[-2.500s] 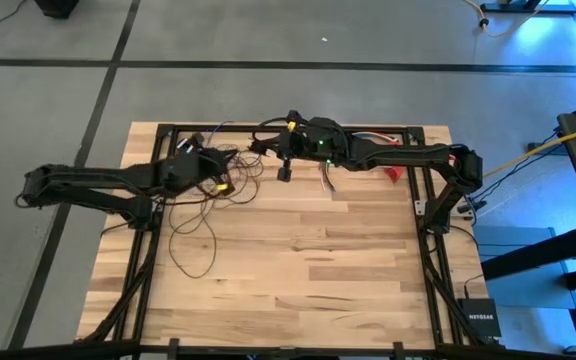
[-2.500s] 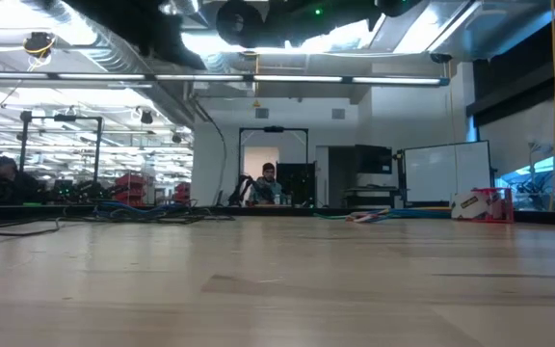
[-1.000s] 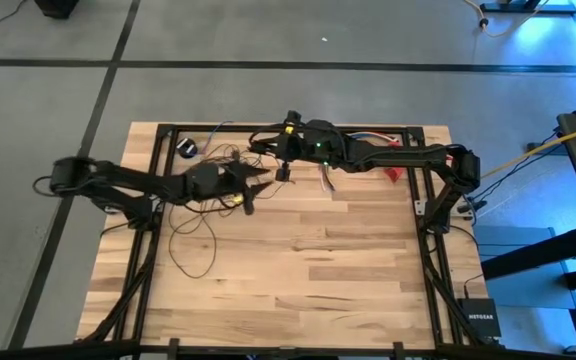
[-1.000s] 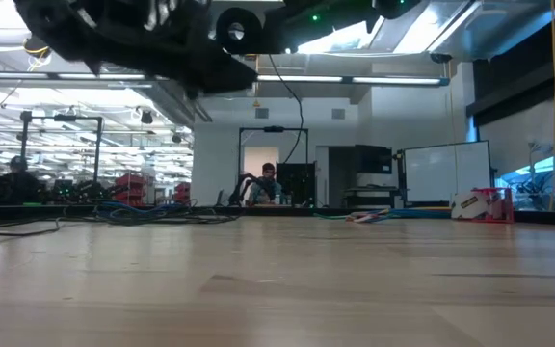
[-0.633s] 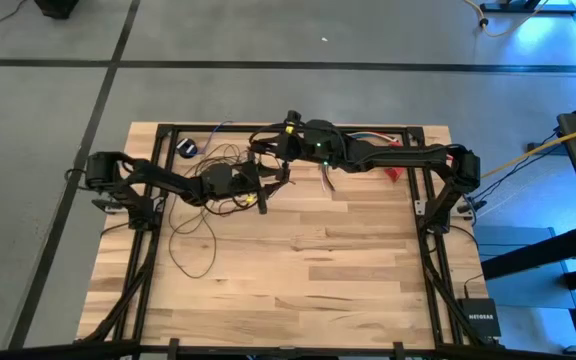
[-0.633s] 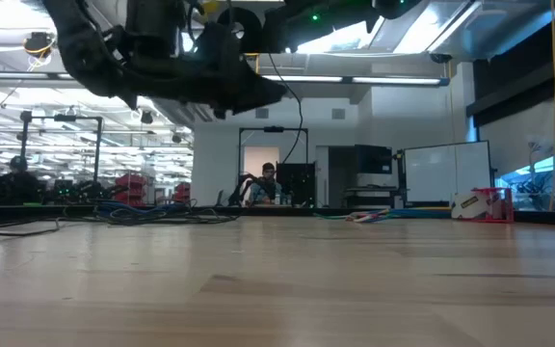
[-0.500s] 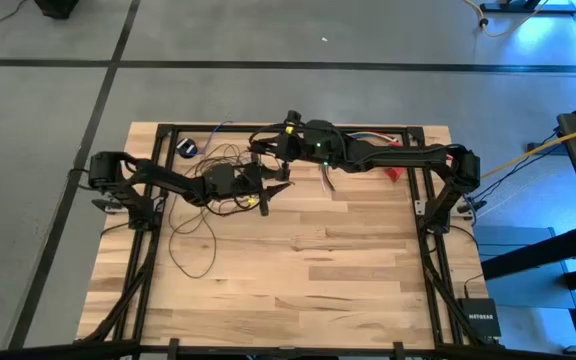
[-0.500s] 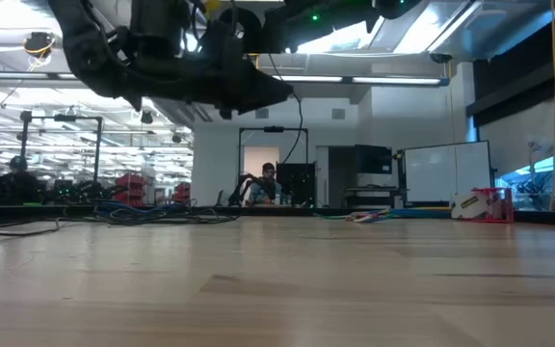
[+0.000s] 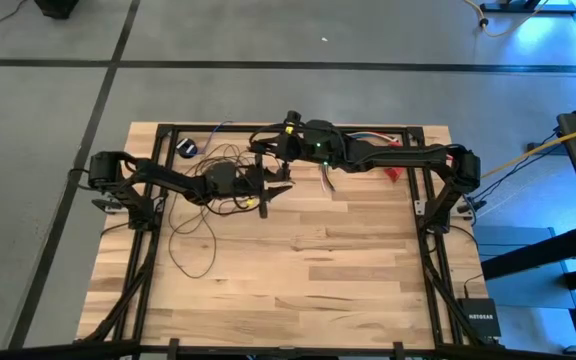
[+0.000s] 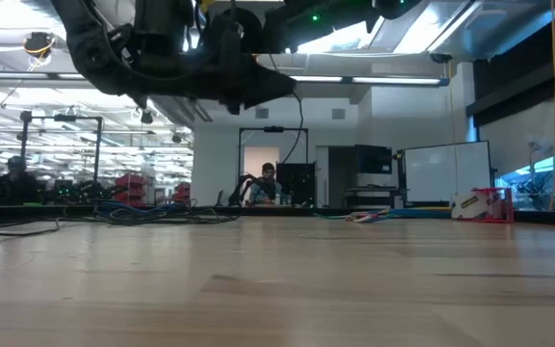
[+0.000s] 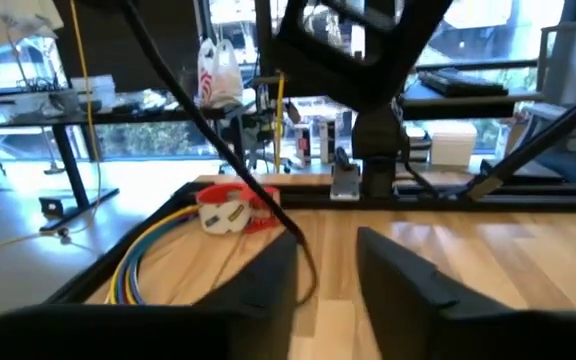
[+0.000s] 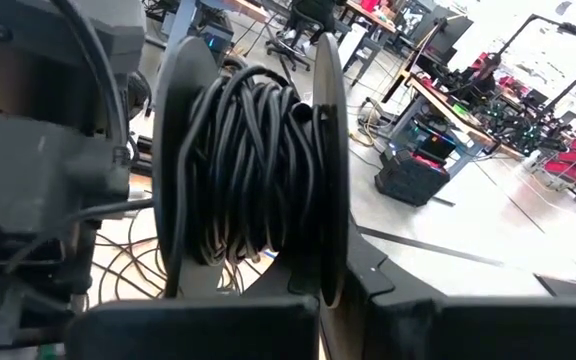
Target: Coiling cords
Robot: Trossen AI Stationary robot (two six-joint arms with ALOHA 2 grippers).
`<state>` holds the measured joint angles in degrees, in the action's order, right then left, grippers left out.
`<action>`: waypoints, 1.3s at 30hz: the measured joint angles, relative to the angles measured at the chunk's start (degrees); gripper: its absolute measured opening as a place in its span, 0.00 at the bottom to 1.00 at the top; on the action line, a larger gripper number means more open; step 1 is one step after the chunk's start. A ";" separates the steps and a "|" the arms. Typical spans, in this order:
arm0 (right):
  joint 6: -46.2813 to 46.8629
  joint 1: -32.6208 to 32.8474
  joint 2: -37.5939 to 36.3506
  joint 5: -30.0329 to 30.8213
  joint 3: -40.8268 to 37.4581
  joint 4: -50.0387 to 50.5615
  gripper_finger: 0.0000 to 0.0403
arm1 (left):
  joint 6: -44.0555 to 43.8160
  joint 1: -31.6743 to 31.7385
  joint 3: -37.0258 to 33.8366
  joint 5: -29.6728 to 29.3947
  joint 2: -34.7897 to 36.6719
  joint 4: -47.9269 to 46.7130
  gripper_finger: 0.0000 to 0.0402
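Note:
A black spool [image 12: 248,170] wound with dark cord hangs over the table's far middle, with my right gripper [image 9: 268,152] shut on it. From it the cord [image 11: 218,150] slants down into the gap of my left gripper [image 11: 326,250]. That gripper points level just left of the spool, fingers apart; whether the cord touches a finger I cannot tell. Loose loops of the cord [image 9: 200,215] lie on the wood at the left. A small round puck [image 9: 189,148] rests at the far left edge. My right gripper pinches the rim of one spool flange [image 12: 334,270] between its two fingers, coming about level from the table's right. The spool stands on edge, lifted clear of the table, its wound cord beside the fingers.
A bundle of multicoloured wires [image 11: 158,262] and a red-and-white roll [image 11: 230,212] lie on the wood past the spool, toward the right. A black frame rail [image 9: 158,250] runs along the table's sides. Open wood lies toward the near edge.
My left gripper has moved toward the table's right, up to the spool, and sunk a little. Its fingers have moved apart. The right gripper and spool have kept still.

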<state>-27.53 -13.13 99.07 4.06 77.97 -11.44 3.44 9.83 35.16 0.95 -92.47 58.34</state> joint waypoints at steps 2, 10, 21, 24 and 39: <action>0.00 0.00 0.00 0.00 0.00 -0.07 0.01 | 0.00 0.29 0.00 0.00 0.00 0.81 0.15; -0.19 0.00 0.00 -0.02 0.00 0.11 0.01 | 1.77 0.39 0.00 -5.10 0.11 -3.68 0.02; -1.43 -0.07 0.13 -0.47 -0.22 2.27 0.01 | 12.23 0.31 0.09 -31.35 5.00 -22.16 0.01; -1.49 -0.07 0.11 -1.97 -0.11 1.90 0.01 | 14.99 0.12 0.02 -35.35 10.21 -28.89 0.02; -4.46 0.02 -0.09 -2.21 0.07 2.29 0.01 | 16.04 -0.46 -0.11 -37.62 42.14 -50.80 0.03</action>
<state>-31.99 -13.10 98.98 1.85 78.04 -9.15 19.49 9.37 35.05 -36.67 -50.33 7.54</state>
